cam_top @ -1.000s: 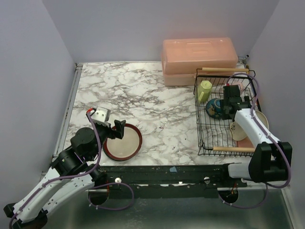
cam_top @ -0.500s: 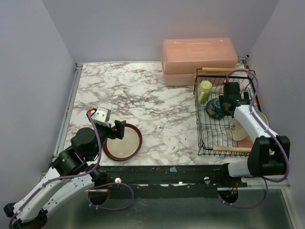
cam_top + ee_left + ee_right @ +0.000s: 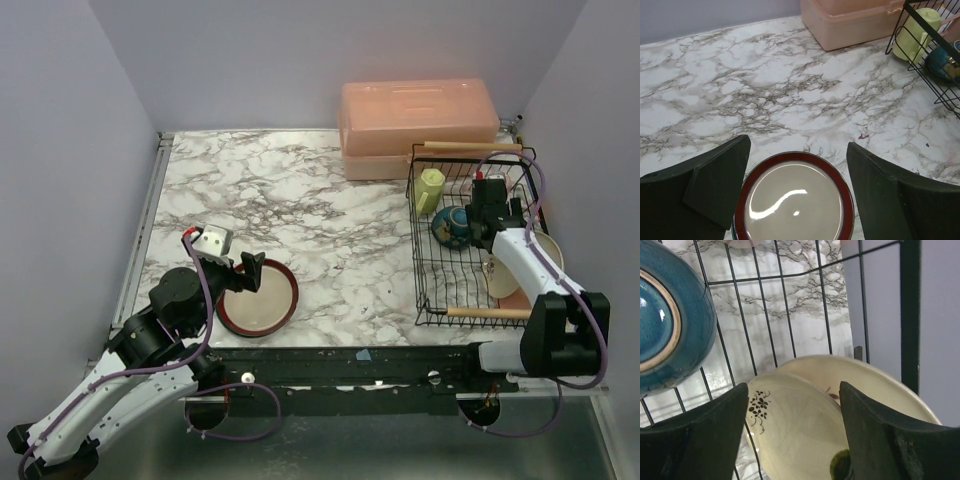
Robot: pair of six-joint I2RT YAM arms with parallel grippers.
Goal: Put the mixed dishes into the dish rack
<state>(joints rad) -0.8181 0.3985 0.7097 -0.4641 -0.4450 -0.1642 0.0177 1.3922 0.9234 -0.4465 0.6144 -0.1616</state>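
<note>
The dark maroon-rimmed plate (image 3: 258,298) lies flat on the marble near the front left. My left gripper (image 3: 243,272) is open well above the marble, and in the left wrist view the plate (image 3: 795,200) sits between the spread fingers of the gripper (image 3: 797,144), untouched. The black wire dish rack (image 3: 416,250) stands at the right. It holds the yellow-green mug (image 3: 430,188), the teal bowl (image 3: 450,225) and the cream floral plate (image 3: 500,275). My right gripper (image 3: 483,228) is open and empty over the rack, above the floral plate (image 3: 800,430), with the bowl (image 3: 665,325) to its left. The pink cup is mostly hidden by the right arm.
The salmon-pink lidded box (image 3: 418,125) stands behind the rack. Purple walls close in on the left, back and right. A larger cream rim (image 3: 875,377) lies behind the floral plate against the rack's right wall. The rack corner and mug (image 3: 915,32) show at the upper right of the left wrist view.
My right gripper has shifted slightly over the rack and stays open. The left arm and the maroon-rimmed plate have not moved.
</note>
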